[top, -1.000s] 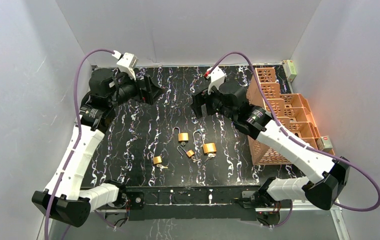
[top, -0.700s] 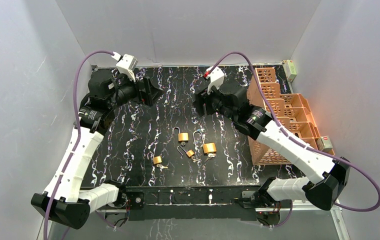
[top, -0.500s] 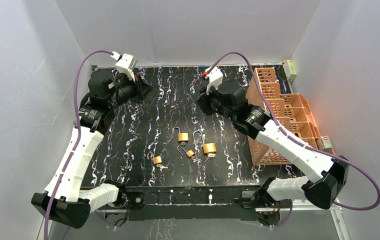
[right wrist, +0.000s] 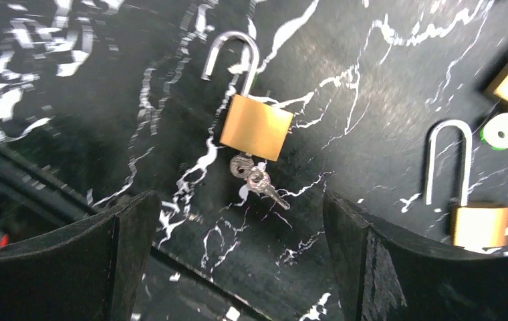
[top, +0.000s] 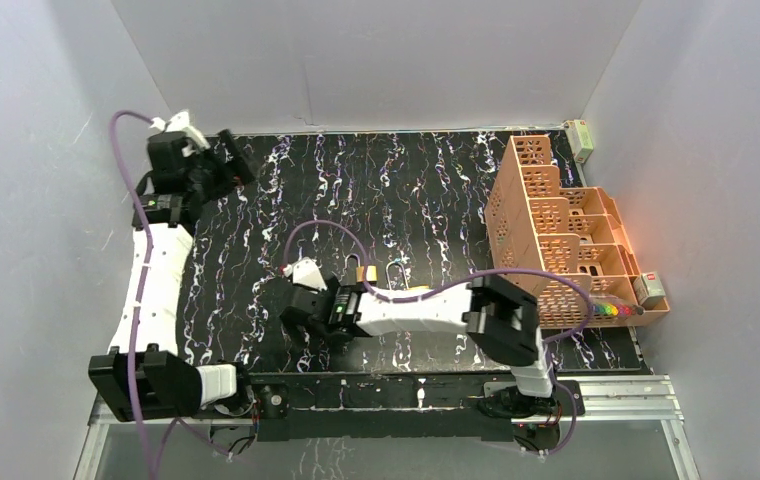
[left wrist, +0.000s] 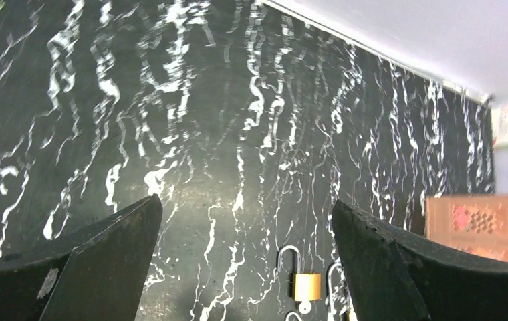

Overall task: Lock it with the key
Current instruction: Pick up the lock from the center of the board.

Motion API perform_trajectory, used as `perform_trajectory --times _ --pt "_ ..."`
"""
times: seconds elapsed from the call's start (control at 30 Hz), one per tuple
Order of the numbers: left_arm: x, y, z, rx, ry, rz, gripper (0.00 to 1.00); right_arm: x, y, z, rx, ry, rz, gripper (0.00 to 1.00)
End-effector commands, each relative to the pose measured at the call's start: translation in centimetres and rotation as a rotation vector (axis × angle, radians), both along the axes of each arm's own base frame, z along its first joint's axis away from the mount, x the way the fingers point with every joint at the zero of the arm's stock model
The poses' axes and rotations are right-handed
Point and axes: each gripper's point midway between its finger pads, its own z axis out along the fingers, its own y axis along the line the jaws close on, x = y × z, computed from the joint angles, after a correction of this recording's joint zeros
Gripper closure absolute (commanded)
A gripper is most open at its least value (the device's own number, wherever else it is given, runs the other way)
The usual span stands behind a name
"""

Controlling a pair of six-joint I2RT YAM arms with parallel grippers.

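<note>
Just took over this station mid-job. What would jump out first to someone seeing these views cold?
The right gripper hangs open low over the near-centre of the black marbled table, fingers either side of an open brass padlock with keys at its base. More open padlocks lie just right of it. An orange lattice rack fills the right edge, and the left gripper is open, up at the far left corner.
</note>
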Motion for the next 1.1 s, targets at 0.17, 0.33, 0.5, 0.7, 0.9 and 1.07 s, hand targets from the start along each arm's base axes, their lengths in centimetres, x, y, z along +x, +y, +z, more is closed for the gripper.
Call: perform_trajectory --times 0.17,0.33,0.5,0.7,0.9,1.07 --pt "-0.9 1.3 1.1 -0.236 0.011 -0.009 0.02 1.5 1.1 -1.9 0.040 0.069 -0.271 0.08" --pt "-1.1 1.2 1.2 -0.233 0.009 -0.017 0.02 1.9 2.1 -3.2 0.029 0.060 -0.266 0.10" --pt "-1.3 0.7 0.9 -0.242 0.009 -0.057 0.02 2.2 2.8 -4.2 0.034 0.054 -0.265 0.24" --pt "-1.3 0.4 0.7 -0.243 0.008 -0.083 0.02 2.4 2.1 -5.5 0.003 0.049 -0.290 0.38" --pt "-1.5 0.4 0.5 -0.225 0.008 -0.096 0.02 2.7 1.8 -7.4 -0.059 0.029 -0.289 0.35" --pt "-1.8 0.5 0.5 -0.200 -0.002 -0.108 0.02 2.7 1.7 -8.6 -0.100 0.032 -0.275 0.53"
